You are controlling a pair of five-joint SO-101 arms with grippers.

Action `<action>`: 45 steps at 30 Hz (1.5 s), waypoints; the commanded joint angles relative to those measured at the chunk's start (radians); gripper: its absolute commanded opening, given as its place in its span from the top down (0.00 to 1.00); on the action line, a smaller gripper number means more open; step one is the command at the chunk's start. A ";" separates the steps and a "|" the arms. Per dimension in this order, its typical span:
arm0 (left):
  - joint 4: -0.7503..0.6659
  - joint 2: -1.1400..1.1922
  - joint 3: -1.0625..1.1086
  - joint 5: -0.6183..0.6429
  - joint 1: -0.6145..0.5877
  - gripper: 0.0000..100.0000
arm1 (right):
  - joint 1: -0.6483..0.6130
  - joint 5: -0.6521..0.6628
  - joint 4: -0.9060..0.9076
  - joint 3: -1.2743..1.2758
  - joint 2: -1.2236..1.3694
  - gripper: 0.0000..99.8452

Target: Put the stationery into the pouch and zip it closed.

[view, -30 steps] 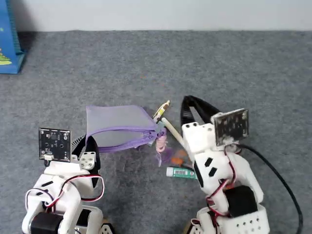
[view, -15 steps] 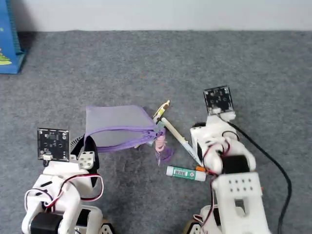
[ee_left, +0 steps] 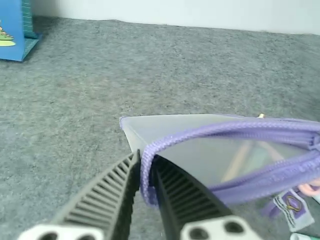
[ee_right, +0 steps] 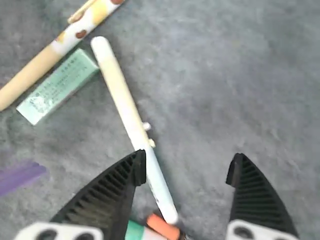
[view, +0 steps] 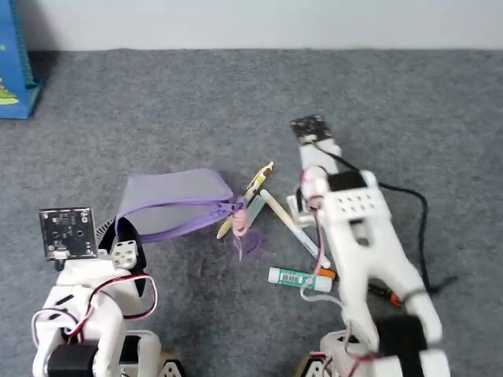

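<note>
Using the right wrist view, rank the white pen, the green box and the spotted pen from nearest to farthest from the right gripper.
1. white pen: its near end lies inside the open right gripper.
2. green box: beside the white pen's far end.
3. spotted pen: just beyond the green box.

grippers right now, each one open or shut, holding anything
Left gripper: shut on the pouch at its zipper edge.
Right gripper: open, holding nothing, over the white pen.
</note>
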 commanded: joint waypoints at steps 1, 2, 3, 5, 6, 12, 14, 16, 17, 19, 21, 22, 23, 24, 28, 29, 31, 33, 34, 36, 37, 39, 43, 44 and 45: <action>-0.021 0.003 -0.008 -0.012 -0.009 0.99 | -0.062 0.011 0.001 -0.149 0.097 0.77; -0.021 0.003 -0.008 -0.012 -0.009 0.99 | -0.077 0.011 0.001 -0.180 0.130 0.77; -0.020 0.003 -0.008 -0.012 -0.009 0.99 | -0.090 0.011 0.001 -0.210 0.163 0.78; -0.020 0.003 -0.008 -0.012 -0.009 0.99 | -0.107 0.011 -0.001 -0.270 0.232 0.78; -0.020 0.003 -0.008 -0.012 -0.009 0.99 | -0.108 0.011 -0.001 -0.302 0.271 0.79; -0.018 0.003 -0.007 -0.012 -0.006 0.99 | -0.101 0.012 -0.012 -0.462 0.527 0.79; -0.018 0.003 -0.007 -0.012 -0.006 0.99 | -0.104 0.017 -0.012 -0.496 0.595 0.82; -0.018 0.003 -0.007 -0.012 -0.006 0.99 | -0.104 0.072 -0.012 -0.516 0.630 0.88; -0.017 0.003 -0.007 -0.012 -0.006 0.99 | -0.102 0.101 -0.012 -0.519 0.633 0.93; -0.017 0.003 -0.007 -0.012 -0.006 0.99 | -0.101 0.140 -0.004 -0.520 0.618 1.00; -0.017 0.003 -0.007 -0.012 -0.006 0.99 | -0.099 0.144 0.051 -0.519 0.578 0.98; -0.017 0.003 -0.007 -0.012 -0.006 0.99 | -0.094 0.144 0.081 -0.519 0.550 0.99; -0.017 0.003 -0.007 -0.012 -0.006 0.99 | -0.091 0.144 0.107 -0.519 0.518 0.99; -0.017 0.003 -0.007 -0.012 -0.006 0.99 | -0.091 0.143 0.134 -0.519 0.479 0.99; -0.018 0.005 -0.007 -0.012 -0.006 0.99 | -0.067 0.140 0.236 -0.519 0.320 0.99; -0.018 0.005 -0.007 -0.012 -0.006 0.99 | -0.065 0.140 0.257 -0.519 0.280 0.99; -0.020 0.006 -0.007 -0.012 -0.008 0.99 | -0.058 0.141 0.306 -0.519 0.203 0.99; -0.021 0.006 -0.010 -0.012 -0.008 0.99 | -0.054 0.138 0.351 -0.519 0.128 0.99; -0.023 0.006 -0.012 -0.012 -0.008 0.99 | -0.054 0.137 0.371 -0.519 0.091 0.99; -0.023 0.008 -0.016 -0.012 -0.006 0.99 | -0.056 0.137 0.404 -0.519 0.018 0.99; -0.025 0.008 -0.018 -0.012 -0.006 0.99 | -0.056 0.135 0.414 -0.519 -0.019 0.99; -0.021 0.012 -0.031 -0.014 -0.005 0.99 | -0.056 0.133 0.420 -0.519 -0.096 0.99; -0.015 0.155 -0.119 -0.038 -0.003 0.99 | -0.062 0.077 0.417 -0.519 -0.237 0.99; -0.015 0.216 -0.156 -0.038 0.002 0.99 | -0.077 0.063 0.417 -0.519 -0.271 0.99; -0.015 0.279 -0.191 -0.038 0.014 0.99 | -0.096 0.049 0.418 -0.519 -0.302 0.99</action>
